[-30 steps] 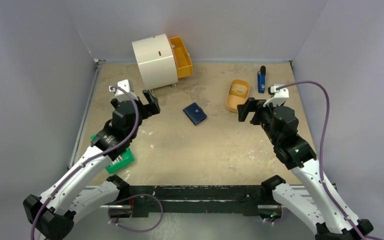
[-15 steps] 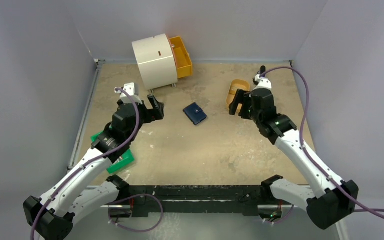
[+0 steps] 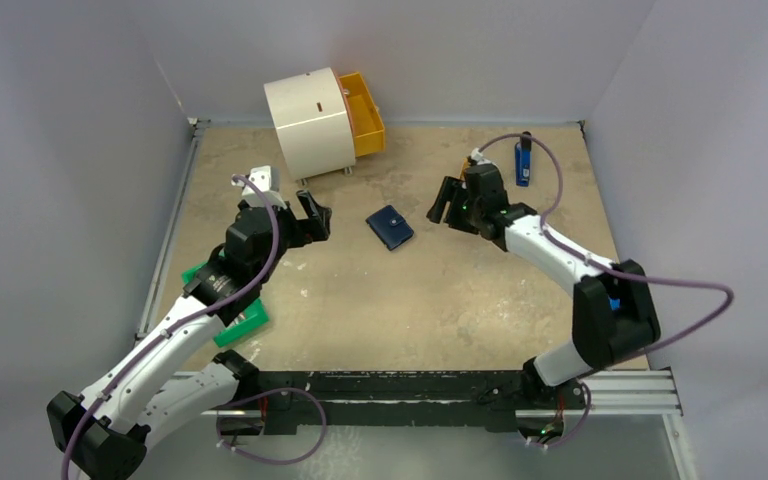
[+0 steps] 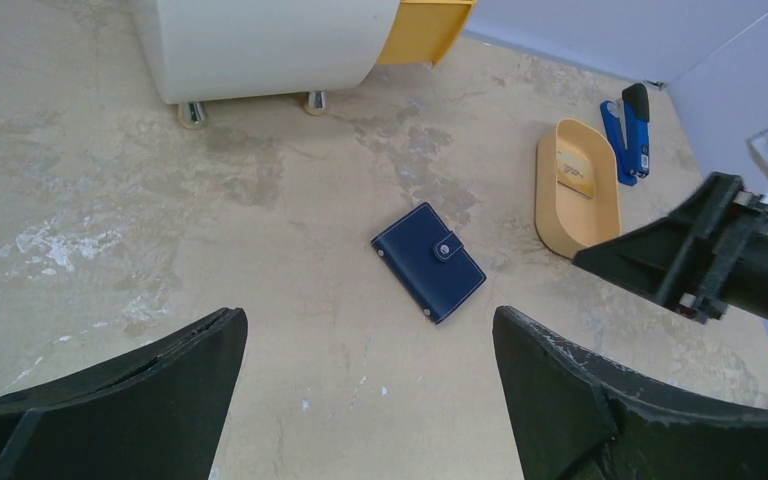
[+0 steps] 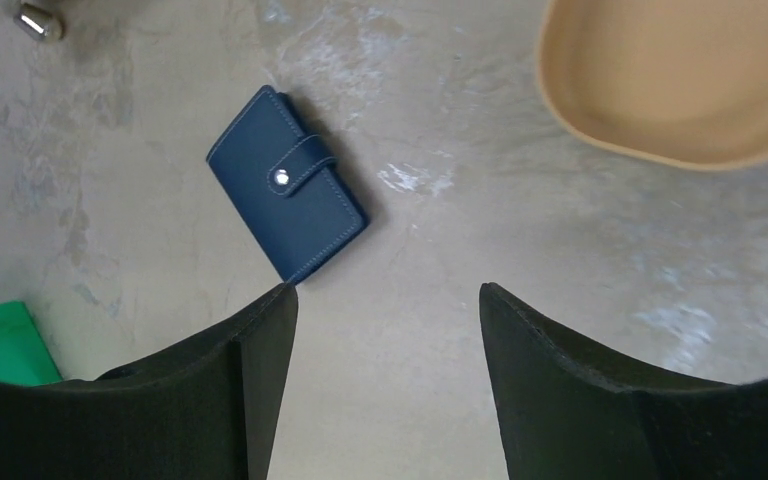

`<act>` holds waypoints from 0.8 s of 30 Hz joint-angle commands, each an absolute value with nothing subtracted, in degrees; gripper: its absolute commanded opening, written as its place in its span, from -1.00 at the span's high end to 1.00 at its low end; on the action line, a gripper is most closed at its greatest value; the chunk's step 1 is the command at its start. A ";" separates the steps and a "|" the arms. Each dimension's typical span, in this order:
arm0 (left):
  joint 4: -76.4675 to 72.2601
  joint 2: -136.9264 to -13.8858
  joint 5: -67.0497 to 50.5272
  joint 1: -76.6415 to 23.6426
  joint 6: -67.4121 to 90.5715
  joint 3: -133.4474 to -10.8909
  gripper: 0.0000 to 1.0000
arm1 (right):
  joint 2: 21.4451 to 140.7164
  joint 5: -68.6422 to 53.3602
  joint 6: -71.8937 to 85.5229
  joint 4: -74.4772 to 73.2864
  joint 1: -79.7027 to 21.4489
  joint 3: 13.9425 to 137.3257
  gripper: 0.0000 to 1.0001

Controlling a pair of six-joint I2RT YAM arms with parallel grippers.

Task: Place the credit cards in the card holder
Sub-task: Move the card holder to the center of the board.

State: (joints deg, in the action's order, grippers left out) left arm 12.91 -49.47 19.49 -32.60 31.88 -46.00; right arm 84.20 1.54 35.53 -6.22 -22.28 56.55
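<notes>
Hovering over the tabletop, the right arm closes in on the card holder [image 3: 390, 227] while the left holds still. It lies shut and flat with its snap tab fastened, near the middle of the tabletop, a little toward the far edge and turned at a slant. On its left the left gripper [image 3: 310, 214] hangs with fingers spread wide and nothing between them, the card holder well ahead of its tips in the wrist view. On the other side the right gripper [image 3: 446, 203] sits between the card holder and the orange oval tray [image 4: 580, 218], jaws parted too and empty. Now the credit cards [image 4: 572, 176] — one tan-yellow face shows at the tray's far end, toward the right edge, though how many lie there I cannot tell. Beyond the tray, nearer the far right corner, rests a blue and black tool [image 3: 524, 160]. By the far edge, left of centre, stands a white round cabinet [image 3: 310, 120] with its yellow drawer [image 3: 365, 110] pulled out. Near the left edge a green box [image 3: 245, 322] lies under the left arm.
</notes>
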 commanded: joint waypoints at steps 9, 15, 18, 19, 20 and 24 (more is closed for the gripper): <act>12.30 -49.41 19.41 -32.34 32.08 -47.81 -0.83 | 102.48 -2.23 30.75 -2.50 -25.40 70.09 -0.45; 12.04 -50.06 18.71 -32.34 31.95 -47.94 -0.83 | 107.55 -5.32 29.38 -1.50 -25.57 72.18 -0.45; 11.82 -50.36 18.12 -32.30 31.80 -47.94 -0.83 | 109.47 -6.48 29.35 -1.29 -25.68 73.14 -0.43; 11.78 -50.36 18.11 -32.28 31.74 -47.94 -0.83 | 109.96 -6.81 29.35 -1.17 -25.67 73.39 -0.42; 11.78 -50.39 18.04 -32.34 31.73 -47.98 -0.83 | 110.58 -7.38 29.36 -1.00 -25.72 73.59 -0.41; 11.86 -50.45 18.11 -32.34 31.64 -47.97 -0.82 | 111.76 -9.52 29.98 -0.27 -25.80 73.36 -0.31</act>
State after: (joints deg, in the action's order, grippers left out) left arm 13.17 -50.65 18.65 -32.60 31.90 -46.02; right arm 111.55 -6.13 30.41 -2.28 -25.47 71.35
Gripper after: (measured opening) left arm 0.917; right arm 0.681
